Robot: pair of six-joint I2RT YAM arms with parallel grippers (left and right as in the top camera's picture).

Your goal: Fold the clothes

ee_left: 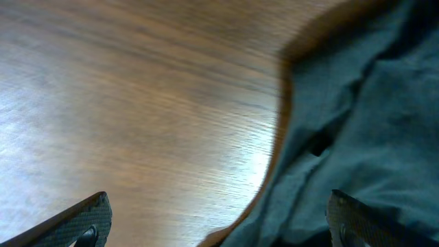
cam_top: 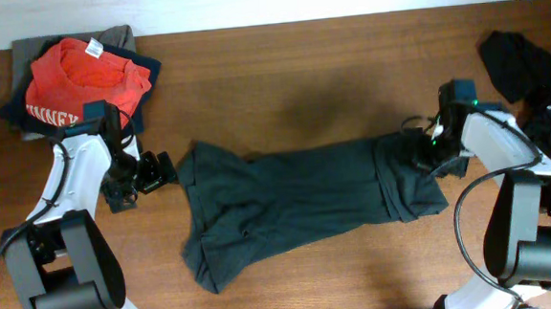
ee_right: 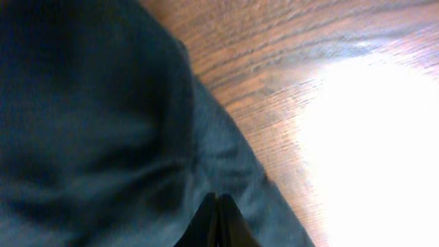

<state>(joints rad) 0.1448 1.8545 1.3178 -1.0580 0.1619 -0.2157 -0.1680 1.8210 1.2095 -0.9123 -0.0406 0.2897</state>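
overhead: dark shirt (cam_top: 298, 206) lies mid surface (cam_top: 308, 66), long axis running side to side between both arms. left fingers (cam_top: 165, 171) just beside its left end, off cloth. right fingers (cam_top: 421, 155) on its right end.

left wrist: left fingers (ee_left: 219, 218) spread wide; shirt (ee_left: 357, 123) edge between them, cloth toward right finger.

right wrist: right fingers (ee_right: 218, 218) pressed together over shirt (ee_right: 103, 123); cloth caught or not, cannot tell. likely left arm nearer free end.
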